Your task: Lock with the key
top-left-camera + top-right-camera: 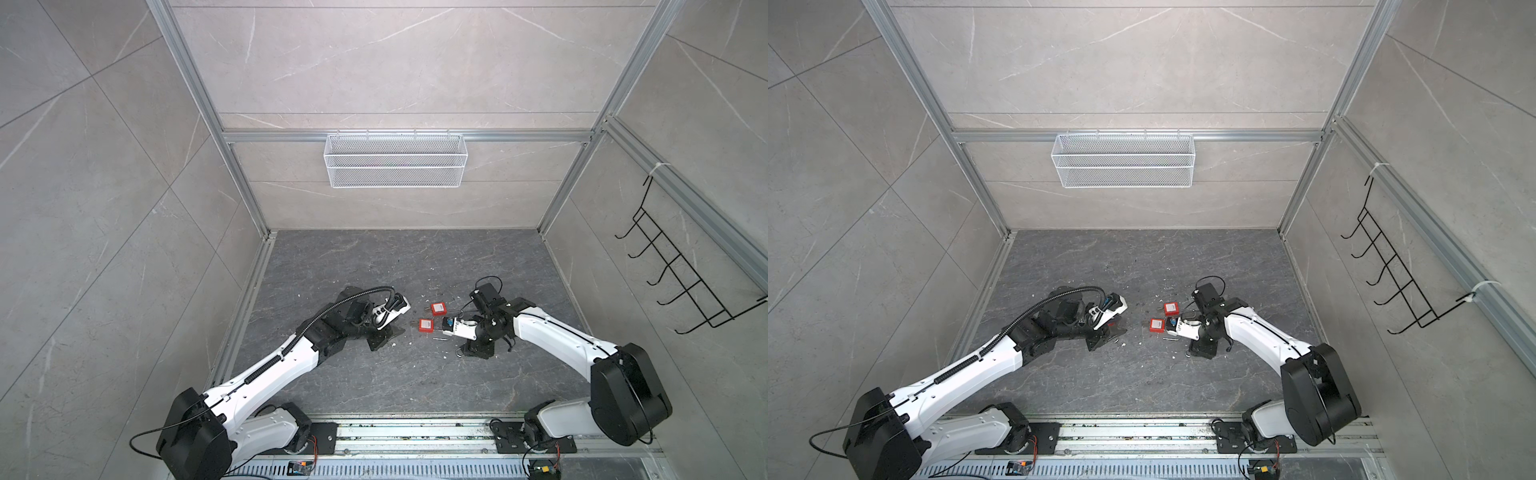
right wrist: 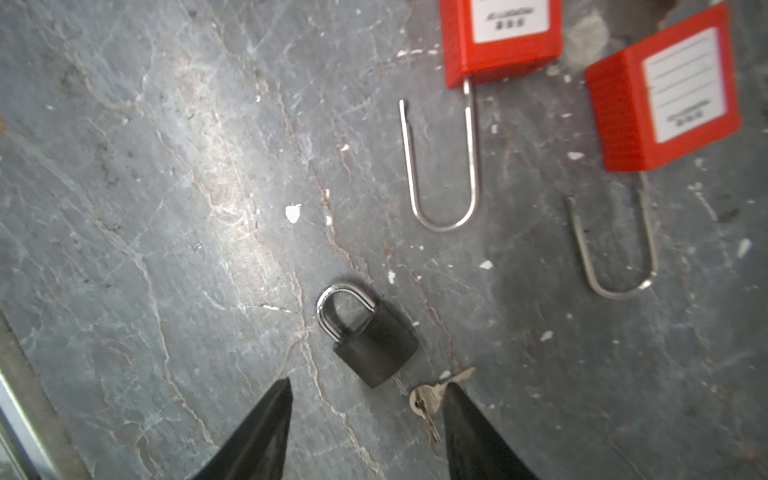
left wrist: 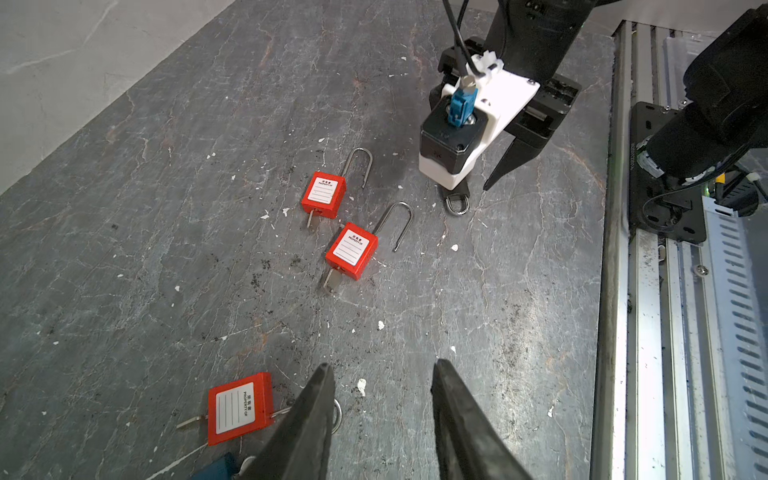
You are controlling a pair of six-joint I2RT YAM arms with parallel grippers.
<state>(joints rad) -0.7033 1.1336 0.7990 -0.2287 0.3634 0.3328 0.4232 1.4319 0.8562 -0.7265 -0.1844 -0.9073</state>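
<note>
Right wrist view gives us the right claw (image 2: 368, 388) with its two dark fingers spread wide and nothing pinched between them. Just ahead of that gap the black padlock (image 2: 374, 343) lies flat on the table (image 2: 166, 208). As far as we can see, its shackle is seated in the body and points away from the claw. The key (image 2: 430, 397) lies on the table just beside the padlock's bottom corner, on a small ring with a second key, and it is not in the lock. One fingertip (image 2: 453, 395) overlaps the key, and we cannot tell whether they touch. The other fingertip stands clear of the padlock on its far side. Farther out lie two red padlocks (image 2: 665, 99) with their long shackles swung open. In the left wrist view we see the left claw (image 3: 382, 370) partly open over bare table, holding nothing. A third red padlock (image 3: 240, 409) lies just beside one of its fingers. That padlock's shackle runs behind the finger, so we cannot judge contact there. A key sticks out of the bottom of each red padlock. In both top views the red padlocks (image 1: 437, 308) (image 1: 1170, 308) lie between the two lowered arms, nearer the right one.
</note>
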